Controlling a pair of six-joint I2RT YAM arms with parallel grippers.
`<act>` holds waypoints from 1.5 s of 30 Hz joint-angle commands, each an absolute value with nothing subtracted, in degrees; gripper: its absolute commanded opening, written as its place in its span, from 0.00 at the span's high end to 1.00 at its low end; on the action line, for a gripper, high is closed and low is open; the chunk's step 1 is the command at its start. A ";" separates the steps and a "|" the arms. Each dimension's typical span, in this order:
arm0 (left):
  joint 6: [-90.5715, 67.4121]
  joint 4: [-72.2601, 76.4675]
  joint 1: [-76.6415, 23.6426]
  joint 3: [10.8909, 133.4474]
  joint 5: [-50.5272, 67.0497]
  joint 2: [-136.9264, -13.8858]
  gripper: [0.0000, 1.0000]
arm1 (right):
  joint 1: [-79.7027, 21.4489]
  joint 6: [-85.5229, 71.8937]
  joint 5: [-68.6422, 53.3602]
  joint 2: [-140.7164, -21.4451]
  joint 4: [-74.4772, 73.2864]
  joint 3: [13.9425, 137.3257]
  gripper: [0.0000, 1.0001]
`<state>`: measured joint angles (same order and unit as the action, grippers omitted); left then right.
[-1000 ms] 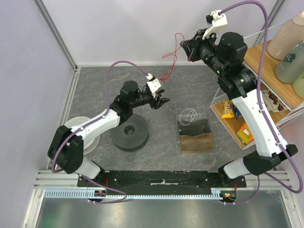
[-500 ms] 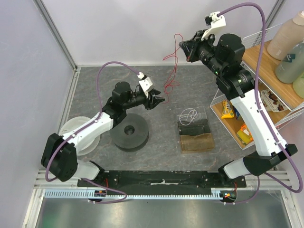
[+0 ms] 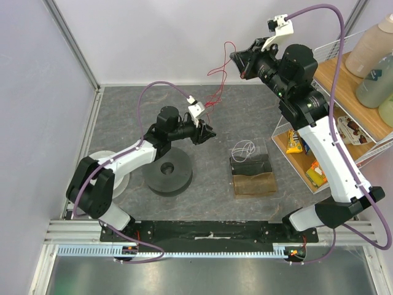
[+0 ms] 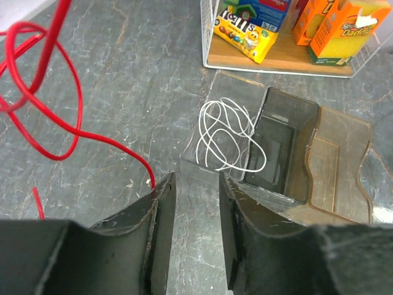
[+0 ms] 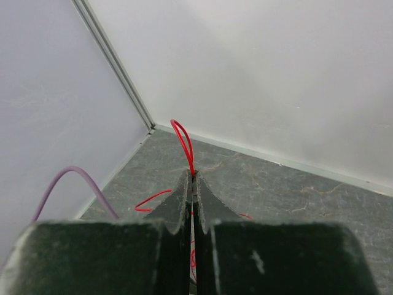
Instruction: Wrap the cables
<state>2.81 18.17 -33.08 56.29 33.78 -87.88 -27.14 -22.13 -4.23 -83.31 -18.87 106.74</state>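
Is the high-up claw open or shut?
Shut. The right gripper shows no gap at its tip, and the red wire pokes out from the pinch.

Cannot follow the red wire (image 4: 61,132) past the top and left borders of the left wrist view; loses its lower end behind a finger of the left pincer (image 4: 194,179). Disappears, too, between the pressed-together fingers of the right pincer (image 5: 191,175) (a loop above the tips and bits beside the fingers show). From above, too thin to trace over the tabletop's far edge. Crops the snack boxes (image 4: 331,27) at the top border.
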 commanded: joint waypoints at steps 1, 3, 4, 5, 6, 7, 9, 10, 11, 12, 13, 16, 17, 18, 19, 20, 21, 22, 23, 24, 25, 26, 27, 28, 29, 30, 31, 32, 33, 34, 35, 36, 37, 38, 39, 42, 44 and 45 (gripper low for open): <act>0.62 21.88 -32.87 59.50 33.66 -88.95 0.64 | -26.90 -23.20 -3.96 -81.39 -15.91 106.09 1.00; -1.04 21.97 -32.78 60.12 34.45 -88.68 0.70 | -26.98 -22.85 -3.78 -81.21 -15.82 105.56 1.00; -1.66 22.23 -32.78 60.12 34.45 -88.42 0.70 | -26.98 -22.85 -3.61 -81.12 -15.73 105.38 1.00; -2.10 22.41 -32.78 59.86 34.37 -87.55 0.70 | -26.98 -23.11 -3.26 -81.04 -15.65 105.29 1.00; -2.46 22.85 -32.78 59.33 34.63 -86.67 0.68 | -26.98 -23.20 -3.16 -81.04 -15.73 105.29 1.00; -2.46 23.20 -32.78 58.46 35.24 -85.79 0.67 | -26.98 -23.38 -2.90 -81.04 -15.56 105.38 1.00; -2.20 23.20 -32.78 56.87 36.29 -83.86 0.66 | -26.90 -23.73 -2.46 -80.86 -15.38 105.47 1.00; -2.02 23.03 -32.78 56.17 36.04 -83.24 0.65 | -26.98 -23.90 -2.46 -80.86 -15.38 105.56 1.00; -1.76 22.68 -32.78 55.64 35.17 -82.71 0.65 | -26.98 -24.25 -2.55 -80.77 -15.29 105.64 1.00; -1.50 22.59 -32.70 55.20 33.85 -82.44 0.65 | -26.90 -24.43 -2.64 -80.68 -15.12 105.64 1.00; -1.15 22.85 -32.61 55.02 32.88 -82.35 0.65 | -26.89 -24.96 -2.90 -80.60 -15.12 105.56 1.00; -0.97 23.29 -31.99 55.72 32.70 -83.66 0.65 | -26.98 -25.84 -3.60 -80.25 -14.94 105.21 1.00; -1.05 23.55 -31.91 56.24 32.78 -84.37 0.65 | -26.98 -26.19 -3.86 -80.16 -14.94 105.03 1.00; -0.97 23.55 -31.99 56.86 33.13 -85.16 0.65 | -26.98 -26.71 -3.95 -80.07 -14.94 104.77 1.00; -1.14 23.90 -31.91 57.47 33.48 -86.04 0.65 | -26.98 -26.98 -4.04 -80.07 -14.94 104.68 1.00; -1.06 24.25 -31.99 58.09 33.75 -87.00 0.64 | -26.98 -27.50 -4.30 -80.16 -14.94 104.59 1.00; -0.88 24.34 -31.99 58.79 34.01 -87.88 0.64 | -26.98 -27.68 -4.48 -80.07 -14.85 104.50 1.00; -0.70 24.35 -31.99 59.49 34.36 -88.50 0.64 | -26.98 -27.86 -4.40 -80.16 -14.94 104.50 1.00; -0.70 24.43 -31.99 60.11 34.37 -89.20 0.64 | -26.98 -28.12 -4.39 -80.24 -14.94 104.50 1.00; -0.53 24.61 -31.99 60.38 34.54 -89.56 0.64 | -26.98 -28.21 -4.39 -80.33 -14.85 104.50 1.00; -0.44 24.70 -31.99 60.55 35.06 -89.73 0.64 | -26.98 -28.39 -4.31 -80.42 -14.94 104.50 1.00; -0.44 24.78 -32.08 60.56 35.94 -89.82 0.66 | -26.98 -28.48 -4.31 -80.59 -14.85 104.41 1.00; -0.44 24.79 -32.08 60.56 36.99 -89.74 0.70 | -26.90 -28.39 -4.13 -80.68 -14.59 104.33 1.00; -0.44 24.26 -32.08 60.64 38.39 -89.56 0.77 | -26.98 -28.30 -3.87 -80.77 -14.59 104.33 1.00; -0.87 23.04 -31.91 60.73 38.84 -88.95 0.86 | -26.98 -27.87 -3.26 -80.95 -14.59 104.24 1.00; -1.66 22.24 -31.90 60.47 38.85 -87.99 0.94 | -26.98 -27.17 -2.47 -80.95 -14.76 104.06 1.00; -2.54 21.63 -31.73 60.03 39.28 -86.24 0.98 | -26.98 -26.11 -0.98 -80.95 -14.77 103.80 1.00; -3.24 21.19 -31.38 59.16 39.55 -84.22 0.98 | -26.98 -24.97 1.03 -80.95 -15.11 103.54 1.00; -3.77 19.62 -30.94 58.63 39.46 -82.37 0.98 | -26.90 -23.13 2.27 -81.12 -15.47 103.19 1.00; -4.13 16.12 -30.59 58.62 39.29 -80.27 0.98 | -26.98 -21.29 4.55 -81.47 -16.25 103.01 1.00; -4.04 13.30 -29.89 59.06 39.72 -78.59 0.98 | -26.90 -20.14 7.18 -82.08 -17.56 102.83 1.00; -4.04 9.97 -29.19 59.50 40.42 -76.83 0.98 | -26.63 -18.82 9.12 -82.79 -18.62 102.48 1.00; -4.39 7.58 -27.87 59.68 42.17 -75.34 0.98 | -26.46 -17.59 10.36 -83.40 -19.07 101.70 1.00; -4.39 4.86 -26.56 60.46 43.23 -73.84 0.98 | -26.37 -15.58 11.59 -84.02 -18.99 100.47 1.00; -3.87 0.48 -25.59 61.86 44.03 -73.22 0.98 | -26.19 -14.16 12.91 -85.15 -19.07 99.24 1.00; -0.54 -11.30 -22.77 66.61 47.62 -72.51 0.98 | -25.49 -11.95 12.49 -88.58 -19.33 97.30 0.87; 2.70 -16.85 -21.98 69.16 48.60 -72.25 0.98 | -24.44 -11.60 6.98 -90.34 -19.07 96.94 0.45; 2.99 -18.44 -21.62 70.13 48.86 -72.07 0.98 | -23.74 -11.86 4.33 -90.87 -19.25 97.12 0.27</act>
